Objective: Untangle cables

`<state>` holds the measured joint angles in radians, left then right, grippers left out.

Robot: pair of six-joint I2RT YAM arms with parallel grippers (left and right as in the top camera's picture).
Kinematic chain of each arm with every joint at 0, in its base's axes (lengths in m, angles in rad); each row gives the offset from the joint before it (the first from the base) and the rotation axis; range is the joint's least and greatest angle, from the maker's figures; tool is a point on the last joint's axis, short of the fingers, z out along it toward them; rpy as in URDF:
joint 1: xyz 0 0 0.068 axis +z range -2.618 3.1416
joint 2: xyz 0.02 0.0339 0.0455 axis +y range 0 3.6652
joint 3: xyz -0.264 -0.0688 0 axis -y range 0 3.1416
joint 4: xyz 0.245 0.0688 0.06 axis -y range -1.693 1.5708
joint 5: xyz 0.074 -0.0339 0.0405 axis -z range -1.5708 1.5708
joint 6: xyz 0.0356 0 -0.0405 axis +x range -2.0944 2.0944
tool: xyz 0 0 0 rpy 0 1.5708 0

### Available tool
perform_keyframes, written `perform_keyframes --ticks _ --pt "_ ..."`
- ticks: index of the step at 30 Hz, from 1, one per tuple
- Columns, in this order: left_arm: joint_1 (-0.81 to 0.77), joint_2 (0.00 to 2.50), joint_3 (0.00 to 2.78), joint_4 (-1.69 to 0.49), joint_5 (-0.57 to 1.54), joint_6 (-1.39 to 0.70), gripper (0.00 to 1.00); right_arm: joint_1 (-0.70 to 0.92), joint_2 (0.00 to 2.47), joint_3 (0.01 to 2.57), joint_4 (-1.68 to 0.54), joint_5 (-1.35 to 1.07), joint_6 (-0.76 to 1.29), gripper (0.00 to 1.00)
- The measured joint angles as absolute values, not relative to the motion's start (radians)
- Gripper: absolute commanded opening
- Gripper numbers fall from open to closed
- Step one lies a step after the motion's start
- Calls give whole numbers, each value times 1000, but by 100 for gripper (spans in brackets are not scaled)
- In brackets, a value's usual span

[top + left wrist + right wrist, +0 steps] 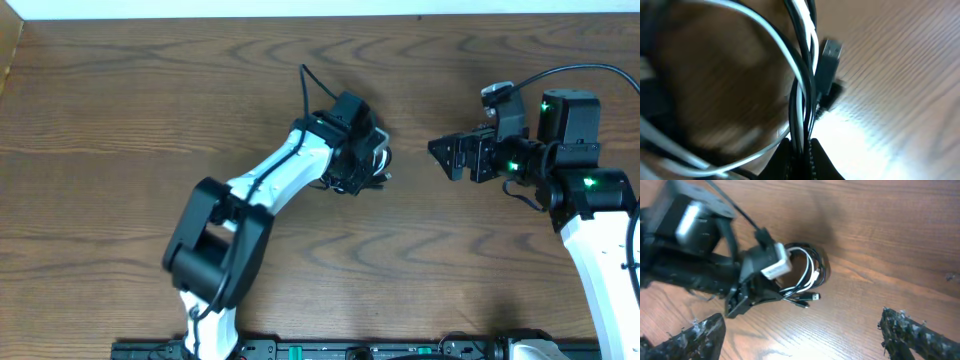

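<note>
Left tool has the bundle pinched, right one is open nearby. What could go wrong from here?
1. The left tool pinches several strands of the cables together, black and white; pulling could tighten the tangle rather than free one cord.
2. The plug ends stick out of the coil close to the left tool; the open right tool, reaching in, might catch a plug or hit that tool instead of one strand.

Brown wood-grain bench (120, 120): smooth, satin sheen. Thin black and white plastic-sheathed cables (815, 275): smooth, glossy. Right pincer (802, 330) fingers (912, 332): rough, gritty black.
</note>
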<state>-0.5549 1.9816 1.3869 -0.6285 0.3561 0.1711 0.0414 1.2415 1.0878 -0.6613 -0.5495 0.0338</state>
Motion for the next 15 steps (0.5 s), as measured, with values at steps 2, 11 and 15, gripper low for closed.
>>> perform_keyframes --ticks 2,11,15 --pt "-549 1921 1387 -628 356 98 7 41 1242 1088 -643 -549 64 92" --pt "-513 1656 1405 -625 355 -220 8 48 1242 1088 -553 -549 308 88" --pt "-488 1640 1405 -625 383 -321 7 78 1242 1089 -538 -549 355 79"
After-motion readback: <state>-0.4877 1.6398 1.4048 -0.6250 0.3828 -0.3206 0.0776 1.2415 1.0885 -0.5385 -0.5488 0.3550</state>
